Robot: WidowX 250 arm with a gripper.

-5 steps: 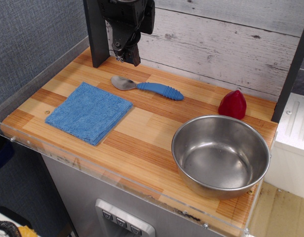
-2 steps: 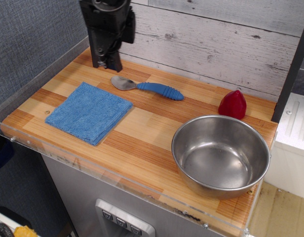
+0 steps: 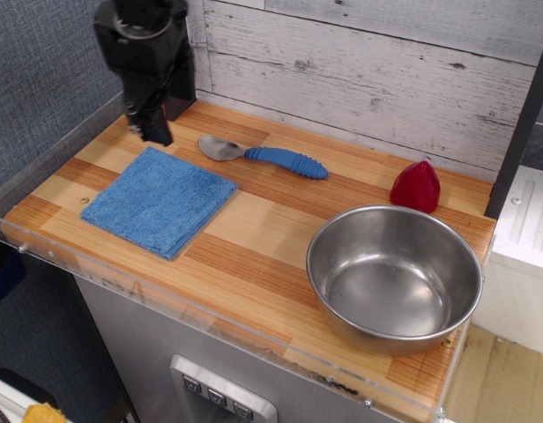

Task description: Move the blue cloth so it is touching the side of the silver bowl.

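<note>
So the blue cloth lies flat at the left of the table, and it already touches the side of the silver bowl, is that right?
Not quite. The blue cloth does lie flat at the left of the table, but it does not touch the silver bowl. A wide strip of bare wood lies between them, as observation.image shows.

One blue cloth, one silver bowl, one blue-handled spoon, one red cone.
</note>
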